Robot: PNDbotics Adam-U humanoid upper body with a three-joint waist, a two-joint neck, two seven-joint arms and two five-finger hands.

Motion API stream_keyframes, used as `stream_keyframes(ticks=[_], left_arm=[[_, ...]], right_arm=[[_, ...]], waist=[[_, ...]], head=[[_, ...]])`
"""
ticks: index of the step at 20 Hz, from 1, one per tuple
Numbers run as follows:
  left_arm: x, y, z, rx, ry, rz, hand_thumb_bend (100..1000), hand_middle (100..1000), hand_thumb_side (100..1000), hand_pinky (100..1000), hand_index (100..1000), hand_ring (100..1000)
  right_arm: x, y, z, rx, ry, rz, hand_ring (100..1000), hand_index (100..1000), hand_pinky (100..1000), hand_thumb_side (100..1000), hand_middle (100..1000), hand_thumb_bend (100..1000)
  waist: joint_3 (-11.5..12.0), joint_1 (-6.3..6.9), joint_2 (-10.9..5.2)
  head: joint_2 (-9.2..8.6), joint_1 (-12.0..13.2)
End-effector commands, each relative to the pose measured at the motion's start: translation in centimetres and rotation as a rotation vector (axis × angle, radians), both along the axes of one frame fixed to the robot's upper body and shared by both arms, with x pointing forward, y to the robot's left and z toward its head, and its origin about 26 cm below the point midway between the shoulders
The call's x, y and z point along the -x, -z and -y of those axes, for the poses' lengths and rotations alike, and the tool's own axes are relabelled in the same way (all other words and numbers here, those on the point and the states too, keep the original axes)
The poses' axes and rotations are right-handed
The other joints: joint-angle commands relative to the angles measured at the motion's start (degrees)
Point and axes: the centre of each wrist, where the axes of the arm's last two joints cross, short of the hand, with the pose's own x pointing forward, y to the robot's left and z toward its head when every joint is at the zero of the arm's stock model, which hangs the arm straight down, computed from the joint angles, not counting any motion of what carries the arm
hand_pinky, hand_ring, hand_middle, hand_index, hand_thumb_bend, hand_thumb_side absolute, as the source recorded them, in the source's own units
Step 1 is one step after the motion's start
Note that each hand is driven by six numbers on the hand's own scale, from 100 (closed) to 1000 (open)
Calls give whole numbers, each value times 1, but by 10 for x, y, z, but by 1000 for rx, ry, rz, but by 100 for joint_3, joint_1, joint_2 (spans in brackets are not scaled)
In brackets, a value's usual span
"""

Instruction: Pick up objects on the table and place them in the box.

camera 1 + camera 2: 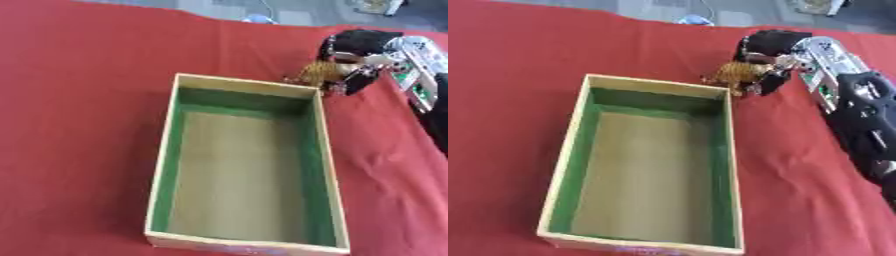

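Note:
A wooden box [570,130] with green inner walls and a bare wooden floor lies open on the red cloth, with nothing inside it. Just beyond its far right corner, my right hand [770,47] comes in from the right and has its fingers curled round a small orange striped toy animal [732,74]. The toy sits on the cloth just beyond the box's far corner. The hand's fingers [359,80] cover part of the toy. My left hand shows in neither view.
The red cloth [79,100] covers the whole table around the box. My right forearm [859,115] stretches along the right side. A small pale blue thing [693,20] lies at the cloth's far edge, with grey floor beyond.

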Motion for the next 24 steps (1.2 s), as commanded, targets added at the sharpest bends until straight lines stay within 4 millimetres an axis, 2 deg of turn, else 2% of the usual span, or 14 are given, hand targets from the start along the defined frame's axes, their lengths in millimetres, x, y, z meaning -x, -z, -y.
stream_keyframes(ticks=[1,3,10,15,19,24], left_arm=[[2,-6,-1,-16,-1,21,100,527,757,510,689,497],[2,-6,-1,-16,-1,20,100,528,758,510,689,497],[3,-5,-2,-13,-1,14,100,528,759,511,688,497],[3,-4,-2,-9,-2,7,100,529,757,512,688,497],[3,-3,-3,-6,-1,0,100,530,755,513,688,497],[4,-2,-4,2,-3,-5,100,531,755,515,689,498]], right_arm=[[4,-17,3,-23,-8,80,758,427,849,155,447,100],[4,-16,3,-37,-18,93,753,421,848,219,443,100],[3,-18,2,-80,-44,99,743,403,850,245,439,100],[7,-30,-3,-110,-71,135,732,384,847,260,426,100],[12,-41,-5,-129,-84,179,714,326,830,271,393,100],[20,-54,-8,-154,-102,252,681,202,802,281,323,100]], waist=[[-6,27,-139],[-12,28,-149],[-36,40,-200],[-76,52,-286],[-113,46,-381],[-152,44,-506]], head=[[-57,-35],[-49,-33],[-17,-25],[25,-10],[49,4],[90,37]])
